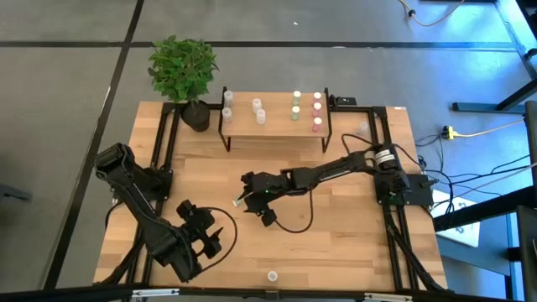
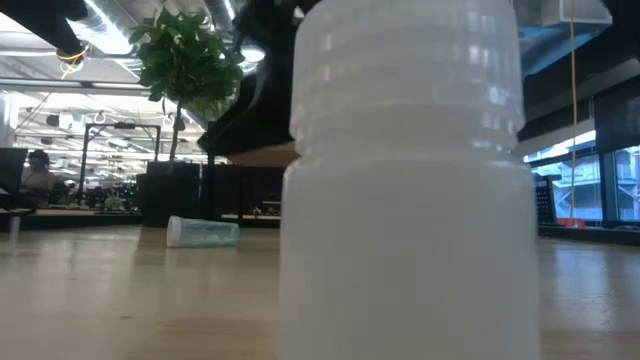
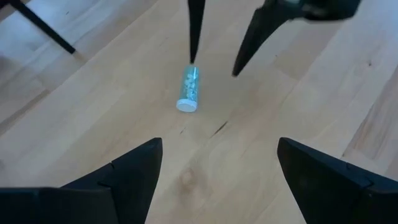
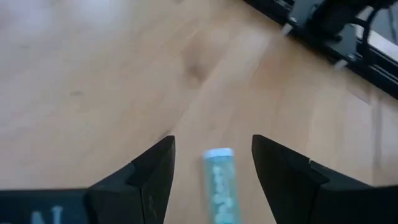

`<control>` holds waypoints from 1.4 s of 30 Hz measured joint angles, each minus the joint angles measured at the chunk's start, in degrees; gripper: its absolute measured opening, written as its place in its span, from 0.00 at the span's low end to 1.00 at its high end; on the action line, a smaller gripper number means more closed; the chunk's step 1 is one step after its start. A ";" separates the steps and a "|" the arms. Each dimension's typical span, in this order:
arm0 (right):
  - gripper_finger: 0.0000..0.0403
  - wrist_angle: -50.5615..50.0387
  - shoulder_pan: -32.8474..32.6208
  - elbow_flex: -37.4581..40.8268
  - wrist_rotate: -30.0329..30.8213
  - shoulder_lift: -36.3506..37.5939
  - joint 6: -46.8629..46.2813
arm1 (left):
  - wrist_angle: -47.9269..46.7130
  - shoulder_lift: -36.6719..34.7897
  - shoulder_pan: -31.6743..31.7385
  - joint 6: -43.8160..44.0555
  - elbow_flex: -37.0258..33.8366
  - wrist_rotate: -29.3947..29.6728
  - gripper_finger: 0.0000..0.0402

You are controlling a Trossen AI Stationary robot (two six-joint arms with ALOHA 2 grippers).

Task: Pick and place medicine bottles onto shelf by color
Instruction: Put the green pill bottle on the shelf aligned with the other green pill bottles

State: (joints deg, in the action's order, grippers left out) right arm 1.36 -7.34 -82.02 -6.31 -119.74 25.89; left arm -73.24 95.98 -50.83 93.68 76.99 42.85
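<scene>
A small bottle (image 3: pixel 188 89) with blue-green contents and a white cap lies on its side on the wooden table, near the middle; it also shows in the high view (image 1: pixel 237 202) and the low view (image 2: pixel 203 232). My right gripper (image 4: pixel 212 140) hangs open just above it, pointing slantwise down. Its fingers stand either side of the bottle's length, and one fingertip (image 3: pixel 192 59) is close to the bottle's far end. My left gripper (image 3: pixel 219 143) is open and holds nothing; it hovers near the table's front left (image 1: pixel 211 235). The shelf (image 1: pixel 275 126) at the far edge carries several upright bottles in groups.
Another bottle (image 1: pixel 272 274) stands upright at the table's near edge, right in front of the low camera (image 2: pixel 410 180). A potted plant (image 1: pixel 183 71) stands left of the shelf. Black frame rails (image 1: pixel 379 151) run along the table's sides. Bare wood lies between the two arms.
</scene>
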 joint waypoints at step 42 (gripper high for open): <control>0.54 8.76 2.64 -0.04 -0.61 -9.75 -4.42 | -1.76 0.02 0.07 3.74 0.00 -0.09 0.77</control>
State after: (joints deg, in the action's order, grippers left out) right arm 10.12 -4.71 -82.06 -6.92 -129.49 21.47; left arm -75.00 96.01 -50.76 97.43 76.99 42.76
